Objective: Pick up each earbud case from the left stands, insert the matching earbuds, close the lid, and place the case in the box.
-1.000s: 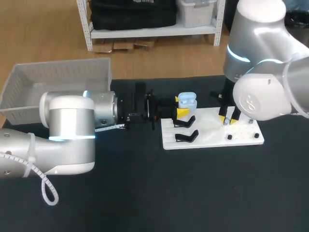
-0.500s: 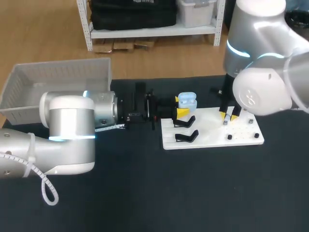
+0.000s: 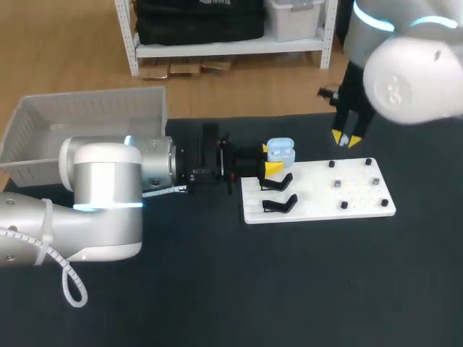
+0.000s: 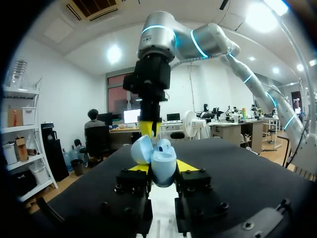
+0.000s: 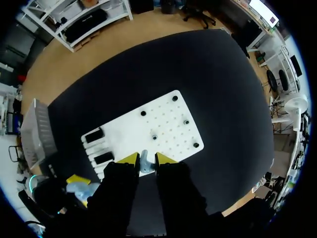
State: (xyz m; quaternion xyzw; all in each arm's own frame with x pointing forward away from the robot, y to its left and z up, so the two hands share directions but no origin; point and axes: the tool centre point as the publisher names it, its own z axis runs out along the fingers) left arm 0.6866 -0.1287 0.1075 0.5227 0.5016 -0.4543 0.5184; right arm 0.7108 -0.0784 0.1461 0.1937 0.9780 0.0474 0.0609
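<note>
1. Our left gripper (image 4: 163, 167) is clamped on the earbud case (image 4: 161, 159), with a yellow tip pressing in from each side. The case is a smooth, glossy, pale-blue shell with rounded edges. Its lid (image 4: 141, 148) stands open and tilts off to one side of the fingers.
2. Our right gripper (image 5: 145, 158) hangs raised above the table. Its fingers are drawn close together, pinching a small pale earbud (image 5: 145, 163) between the yellow tips.
3. Below and ahead of the right gripper lies a white board (image 5: 171, 116). It is a flat, matte rectangle pierced by a grid of fine holes, with a few short dark pegs (image 5: 186, 121) standing upright on it.
4. Two black stands (image 3: 278, 184) with hooked, glossy shapes sit on the end of the board nearest the left gripper, just beside its tips.
5. The box (image 3: 79, 116) is a pale grey plastic basket with thin ribbed walls. It sits back beside the left arm, well apart from the held case.
6. Under both grippers, the table (image 3: 289, 289) has a dark, dull surface.
</note>
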